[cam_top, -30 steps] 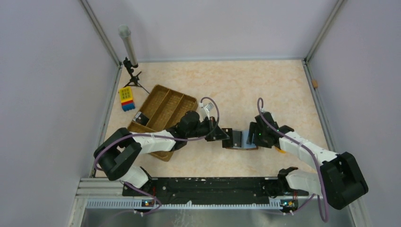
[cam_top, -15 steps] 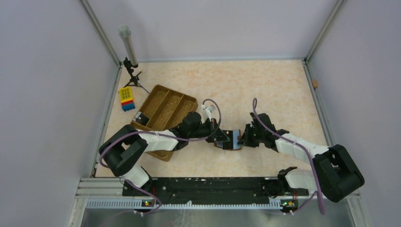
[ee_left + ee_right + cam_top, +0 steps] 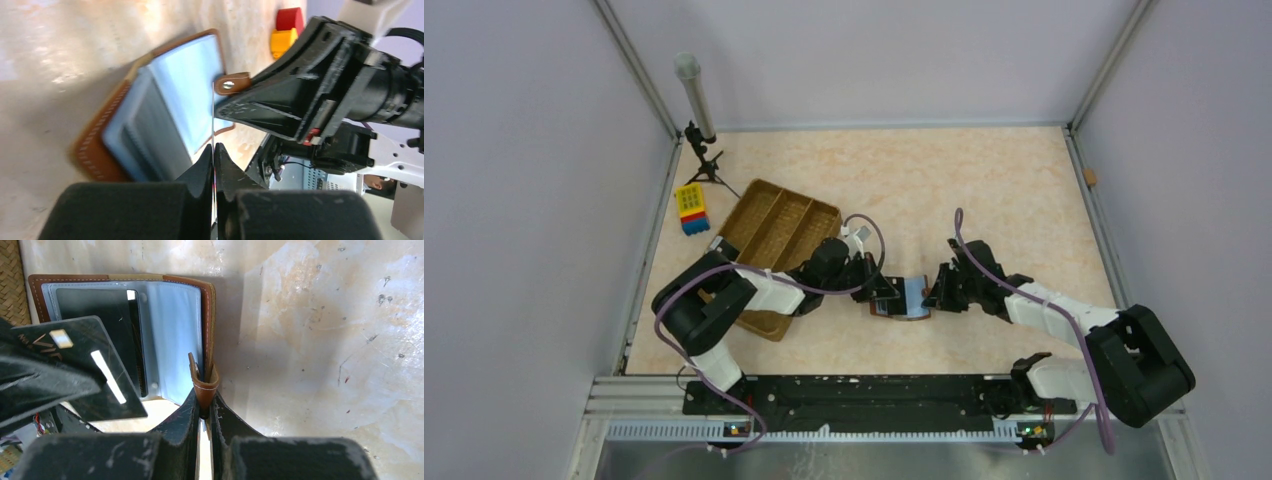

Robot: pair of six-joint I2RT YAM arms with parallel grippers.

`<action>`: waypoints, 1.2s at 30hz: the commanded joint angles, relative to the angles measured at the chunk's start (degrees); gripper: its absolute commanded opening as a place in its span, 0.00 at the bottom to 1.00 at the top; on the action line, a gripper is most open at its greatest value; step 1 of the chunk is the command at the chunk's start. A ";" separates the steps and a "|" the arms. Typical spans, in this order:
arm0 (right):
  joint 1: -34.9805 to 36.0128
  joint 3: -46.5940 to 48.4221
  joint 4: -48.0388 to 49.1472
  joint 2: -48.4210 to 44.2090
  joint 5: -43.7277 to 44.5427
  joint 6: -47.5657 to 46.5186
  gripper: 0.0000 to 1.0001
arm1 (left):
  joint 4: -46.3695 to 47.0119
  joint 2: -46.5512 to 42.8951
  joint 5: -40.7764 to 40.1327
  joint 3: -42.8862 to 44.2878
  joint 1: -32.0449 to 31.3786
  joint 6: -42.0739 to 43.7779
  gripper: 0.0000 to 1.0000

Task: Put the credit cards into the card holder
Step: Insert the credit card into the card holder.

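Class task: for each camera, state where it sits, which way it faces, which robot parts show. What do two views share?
Top external: above and behind, looking down; left arm and right arm show.
Left wrist: on that arm, facing the open card holder; left tool pinches a credit card.
Right wrist: on its arm, facing down; right tool grips the holder's strap.
Wrist views share holder and card.

Looks like a robotics lab, a closed test cell. Walled by plain lilac panels (image 3: 514, 220) and metal posts (image 3: 636, 72) around a marbled tabletop (image 3: 1004, 180). Bolted along a metal rail (image 3: 864, 430) at 6 o'clock: a cabled left arm (image 3: 769, 288) and right arm (image 3: 1054, 310). At 10 o'clock, a small tripod (image 3: 709, 165) carrying a grey tube (image 3: 694, 95).
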 commanded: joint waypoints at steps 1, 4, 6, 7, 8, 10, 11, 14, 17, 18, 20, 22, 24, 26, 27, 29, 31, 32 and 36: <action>0.68 0.52 -0.68 -0.14 1.12 -0.44 0.00 | 2.61 2.06 0.10 -2.17 1.61 -0.31 0.00; 0.63 0.67 -0.67 0.09 1.06 -0.45 0.00 | 3.64 3.78 0.94 -2.80 1.94 -1.36 0.00; 0.69 0.75 -0.80 0.19 1.11 -0.45 0.00 | 4.55 4.43 0.92 -3.41 2.13 -2.10 0.00; 0.65 0.85 -0.82 0.27 1.12 -0.43 0.00 | 5.12 4.73 0.89 -3.73 2.27 -2.45 0.00; 0.63 0.83 -0.82 0.31 1.12 -0.47 0.00 | 5.93 5.05 1.02 -4.06 2.36 -2.85 0.00; 0.63 0.87 -0.82 0.52 1.21 -0.50 0.00 | 8.08 5.83 1.53 -4.66 2.55 -3.72 0.00; 0.63 0.80 -0.77 0.62 1.21 -0.51 0.00 | 9.22 6.43 1.94 -4.78 2.63 -4.19 0.00; 0.68 0.95 -0.74 1.08 1.06 -0.55 0.00 | 13.32 8.17 3.55 -5.10 2.81 -5.76 0.00; 0.64 1.04 -1.13 1.28 1.25 -0.63 0.00 | 16.12 9.57 4.96 -5.26 3.00 -6.58 0.00; 0.62 1.16 -1.33 1.22 1.44 -0.63 0.00 | 16.02 9.69 4.97 -5.25 3.08 -6.55 0.00; 0.63 1.35 -1.78 1.15 1.77 -0.82 0.00 | 15.36 10.11 4.83 -5.25 3.30 -6.39 0.00; 0.63 1.41 -2.02 1.20 1.91 -0.86 0.00 | 15.86 11.04 5.21 -5.26 3.65 -6.52 0.00; 0.63 1.51 -2.11 1.24 2.00 -0.94 0.00 | 17.07 12.12 5.74 -5.23 3.93 -7.17 0.00; 0.64 1.54 -2.32 1.35 2.00 -0.87 0.00 | 17.85 13.00 6.16 -5.06 4.03 -7.55 0.00; 0.67 1.62 -2.28 1.34 2.00 -0.91 0.00 | 17.92 13.28 6.31 -4.87 4.08 -7.52 0.00; 0.65 1.59 -2.47 1.28 2.09 -1.03 0.00 | 17.64 13.92 6.52 -4.44 4.21 -7.25 0.00; 0.63 1.66 -2.61 1.34 2.17 -0.97 0.00 | 17.63 14.55 6.74 -4.00 4.51 -7.05 0.00; 0.63 1.73 -2.70 1.31 2.18 -0.95 0.00 | 17.61 14.89 6.79 -3.86 4.61 -6.96 0.00; 0.63 1.78 -2.89 1.28 2.19 -1.05 0.00 | 17.45 15.88 6.85 -3.12 4.85 -6.31 0.00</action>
